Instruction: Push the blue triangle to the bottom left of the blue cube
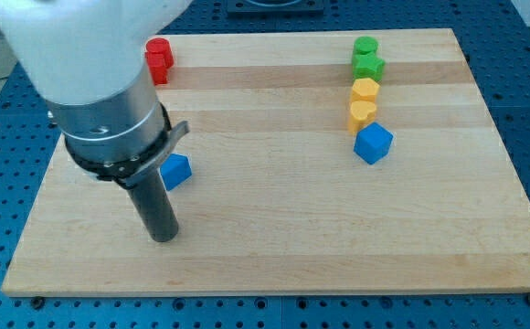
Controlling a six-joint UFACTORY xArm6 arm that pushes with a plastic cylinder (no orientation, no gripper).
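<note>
My tip (164, 238) sat just below-left of blue triangle (175, 171); no jaws fitted. Best pushed rightward, ending below-left of blue cube (373, 143).

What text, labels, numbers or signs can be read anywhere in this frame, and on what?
None: no readable text shows anywhere.
The wooden board is unmarked.
The blue cube, blue triangle and the red, green and yellow blocks are unmarked.
The arm and my tip show no label.
</note>
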